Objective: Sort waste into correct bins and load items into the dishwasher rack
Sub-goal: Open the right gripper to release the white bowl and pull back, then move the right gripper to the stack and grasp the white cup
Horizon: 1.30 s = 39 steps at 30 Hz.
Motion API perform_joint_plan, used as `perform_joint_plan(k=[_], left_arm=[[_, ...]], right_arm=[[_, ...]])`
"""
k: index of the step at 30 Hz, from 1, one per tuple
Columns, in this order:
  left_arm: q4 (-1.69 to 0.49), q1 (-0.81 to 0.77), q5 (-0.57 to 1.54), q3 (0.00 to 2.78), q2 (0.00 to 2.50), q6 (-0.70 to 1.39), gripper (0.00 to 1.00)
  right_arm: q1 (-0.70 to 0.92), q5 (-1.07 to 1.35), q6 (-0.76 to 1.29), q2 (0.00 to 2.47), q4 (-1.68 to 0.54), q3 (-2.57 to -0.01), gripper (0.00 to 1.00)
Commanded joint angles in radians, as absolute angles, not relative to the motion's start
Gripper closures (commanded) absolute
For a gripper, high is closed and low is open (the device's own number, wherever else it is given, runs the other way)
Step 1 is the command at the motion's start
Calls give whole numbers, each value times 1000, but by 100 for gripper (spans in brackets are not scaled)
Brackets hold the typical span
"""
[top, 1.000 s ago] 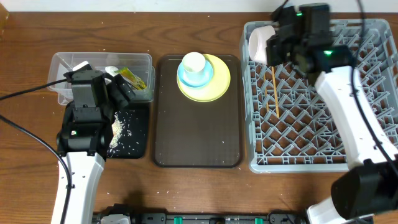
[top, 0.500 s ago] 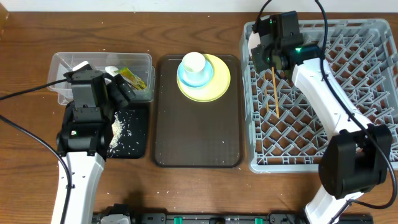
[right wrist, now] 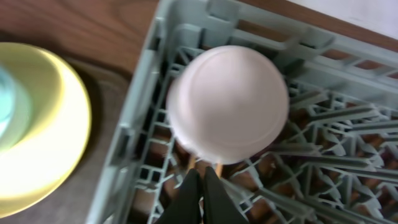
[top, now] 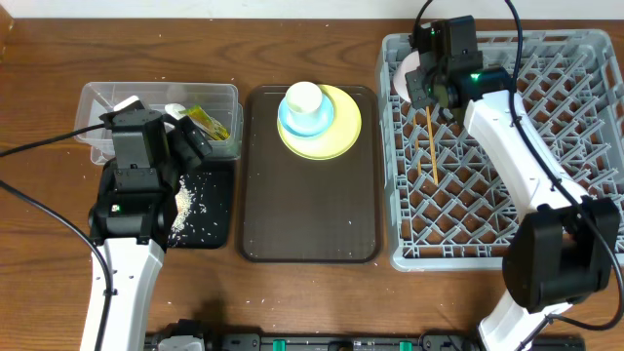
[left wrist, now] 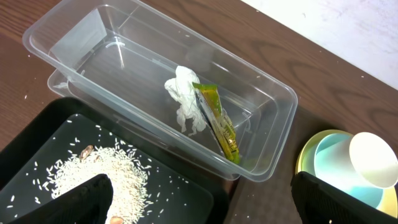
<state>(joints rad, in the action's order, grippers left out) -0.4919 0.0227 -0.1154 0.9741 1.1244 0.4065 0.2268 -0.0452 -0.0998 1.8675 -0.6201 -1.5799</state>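
A white bowl [top: 402,73] [right wrist: 227,102] stands on edge in the far left corner of the light-grey dishwasher rack [top: 468,258] [right wrist: 137,130], its base facing the right wrist camera. My right gripper [top: 426,93] [right wrist: 202,177] is shut and empty, its tips just short of the bowl. Two chopsticks [top: 429,146] lie in the rack beside it. My left gripper [top: 193,148] [left wrist: 205,208] hangs wide open over the black tray [top: 219,229] [left wrist: 186,193], which holds rice crumbs [top: 190,210] [left wrist: 106,171]. In the clear tub [top: 97,97] [left wrist: 273,143] lie the tissue [left wrist: 183,102] and wrapper [top: 210,122] [left wrist: 217,121].
The dark brown serving tray [top: 310,205] sits in the middle of the table. At its far end is the yellow plate [top: 336,136] [right wrist: 43,124], with the blue dish [top: 292,125] and small white cup [top: 303,97] stacked on it.
My right arm has swung in and come down at the rack's far left corner beside the bowl, which has shifted. The left arm has not moved.
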Motion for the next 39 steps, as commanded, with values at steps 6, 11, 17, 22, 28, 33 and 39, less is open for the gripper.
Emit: perform_joint_plan(k=[6, 11, 17, 22, 28, 33, 39], left_arm=[[-493, 26, -125, 987, 1124, 393, 6], [-493, 26, -125, 987, 1124, 393, 6], [-493, 26, -125, 987, 1124, 393, 6], [-493, 26, -125, 987, 1124, 393, 6], [-493, 26, -125, 987, 1124, 393, 6], [-493, 26, -125, 987, 1124, 393, 6], [-493, 26, -125, 987, 1124, 393, 6]], right_arm=[[323, 125, -110, 1759, -662, -1590, 83], [436, 125, -135, 1762, -672, -1589, 62], [581, 118, -290, 1779, -654, -1589, 63], [646, 55, -339, 1818, -585, -1589, 68], [662, 52, -343, 1890, -479, -1589, 58], [660, 52, -384, 1969, -373, -1589, 58], [659, 49, -430, 2065, -271, -1589, 47]])
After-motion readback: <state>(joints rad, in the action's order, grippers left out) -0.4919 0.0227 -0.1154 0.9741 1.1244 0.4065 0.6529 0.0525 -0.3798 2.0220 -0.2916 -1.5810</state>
